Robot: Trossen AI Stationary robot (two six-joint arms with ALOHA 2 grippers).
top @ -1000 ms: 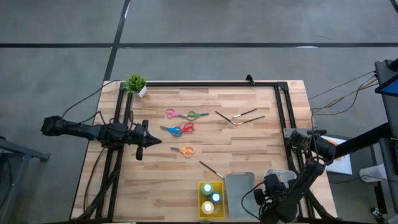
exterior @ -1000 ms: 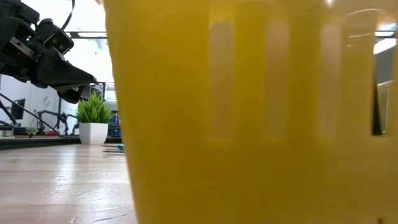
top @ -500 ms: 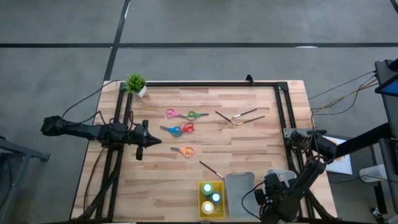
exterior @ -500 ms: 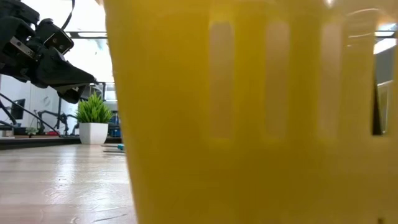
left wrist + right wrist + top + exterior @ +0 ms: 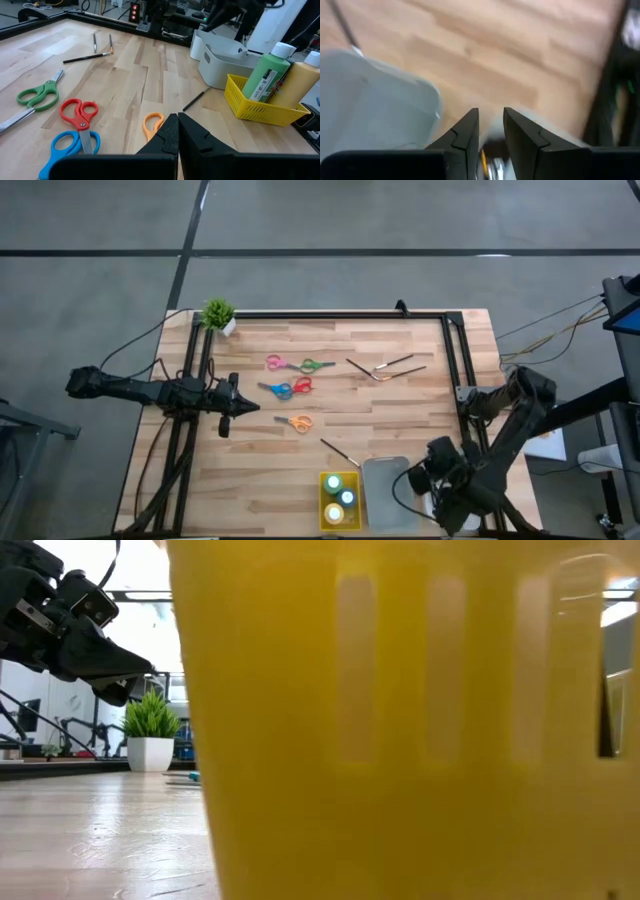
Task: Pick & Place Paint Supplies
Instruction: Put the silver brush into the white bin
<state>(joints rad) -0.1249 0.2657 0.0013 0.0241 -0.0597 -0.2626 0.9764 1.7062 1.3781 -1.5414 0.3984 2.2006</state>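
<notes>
High view looks straight down on the whole table [image 5: 400, 390]. Low view sits against the yellow tray [image 5: 400, 740], which both share

We see two matte black arms, chunky segmented links. Left arm [image 5: 140, 390] has a black cable looping off its rear. Left gripper [image 5: 177, 131]: two flat black wedge fingers with bevelled edges. Right arm [image 5: 500, 445] has black joint housings and a cable loop. Right gripper [image 5: 490, 131]: same angular black fingers [image 5: 465, 134], stepped inner faces.
</notes>
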